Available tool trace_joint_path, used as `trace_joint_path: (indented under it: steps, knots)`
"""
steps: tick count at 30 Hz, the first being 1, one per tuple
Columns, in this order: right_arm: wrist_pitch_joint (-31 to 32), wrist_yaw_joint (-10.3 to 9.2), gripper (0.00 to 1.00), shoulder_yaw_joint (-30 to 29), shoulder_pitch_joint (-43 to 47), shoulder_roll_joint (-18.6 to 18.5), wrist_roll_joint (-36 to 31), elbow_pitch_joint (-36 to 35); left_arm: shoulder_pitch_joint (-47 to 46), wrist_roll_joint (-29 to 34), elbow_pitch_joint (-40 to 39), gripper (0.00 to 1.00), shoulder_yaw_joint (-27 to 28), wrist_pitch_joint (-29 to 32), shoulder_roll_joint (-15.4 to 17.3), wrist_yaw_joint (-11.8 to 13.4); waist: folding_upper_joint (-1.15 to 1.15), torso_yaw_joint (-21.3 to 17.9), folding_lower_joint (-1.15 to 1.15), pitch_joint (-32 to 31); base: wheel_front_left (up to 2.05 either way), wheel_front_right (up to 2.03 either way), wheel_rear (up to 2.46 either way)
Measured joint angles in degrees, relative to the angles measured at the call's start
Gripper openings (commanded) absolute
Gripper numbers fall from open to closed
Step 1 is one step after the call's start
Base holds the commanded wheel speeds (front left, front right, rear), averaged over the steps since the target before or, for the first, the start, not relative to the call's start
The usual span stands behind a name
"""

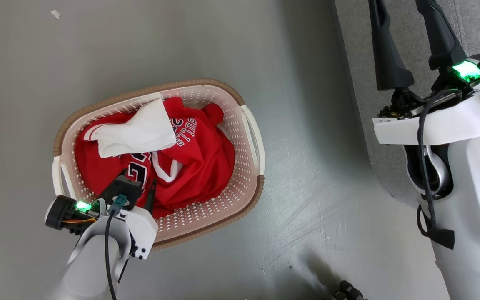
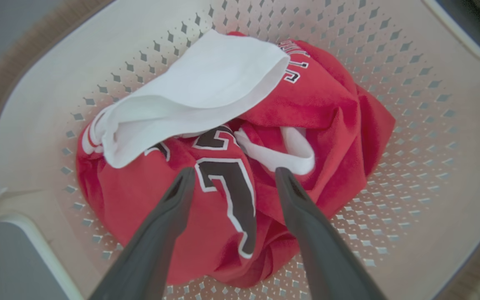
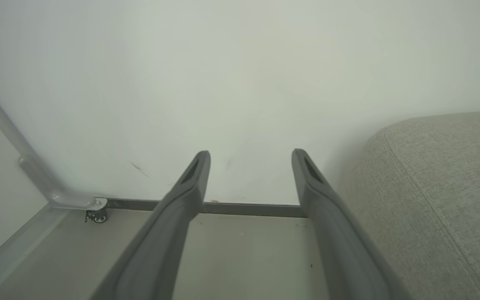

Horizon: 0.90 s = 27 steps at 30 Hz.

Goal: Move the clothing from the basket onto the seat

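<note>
hovering over the clothing (image 1: 198, 158) at 7 o'clock in the basket (image 1: 206, 81), the left gripper (image 2: 235, 173) has its jaws spread wide, gripping nothing. every red and white piece lies heaped in that basket on the floor (image 1: 306, 208), so no transfer is done yet. at the upper right the right gripper (image 3: 251, 154) stands open and empty beside the seat (image 1: 361, 62).

Light is bright and even, shadows soft (wrist-view edges blur).

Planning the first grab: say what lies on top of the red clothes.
A white cloth lies on the red clothes; what's beneath them in the basket is covered.
</note>
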Motion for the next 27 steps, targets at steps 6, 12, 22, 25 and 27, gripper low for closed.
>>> trace_joint_path:
  steps: [6, 12, 22, 25, 27]
  knots:
    - [0.0, 0.00, 1.00, 0.2, -1.1, 0.0, 0.4, 0.1, -0.8, 0.2, 1.9, 1.00, -1.1, 1.6, 0.2, -0.4, 0.00, -0.5, 0.00, 1.0, 0.00, 0.00, 0.00]
    - [0.0, 0.00, 1.00, 0.3, -1.4, 0.0, 1.3, 0.2, -1.2, 1.3, 3.5, 1.00, -1.9, 2.8, 0.9, -0.5, 0.00, -0.8, 0.00, 1.8, 0.00, 0.00, 0.00]
    - [0.0, 0.00, 1.00, 0.4, -2.1, 0.0, 1.3, 0.2, -4.0, 5.1, 4.9, 0.72, -4.4, 3.3, 2.1, 0.3, 0.00, -1.3, 0.00, 2.8, 0.00, 0.00, 0.00]
    - [0.0, 0.00, 1.00, 0.4, -2.1, 0.0, 1.5, 0.2, -4.3, 5.6, 5.4, 0.21, -5.0, 3.8, 2.1, 0.5, 0.00, -1.5, 0.00, 3.1, 0.00, 0.00, 0.00]
    - [0.0, 0.00, 1.00, 0.4, -2.1, 0.0, 1.5, 0.3, -4.4, 5.6, 5.7, 0.00, -5.3, 3.9, 2.0, 0.5, 0.00, -1.6, 0.00, 3.2, 0.00, 0.00, 0.00]
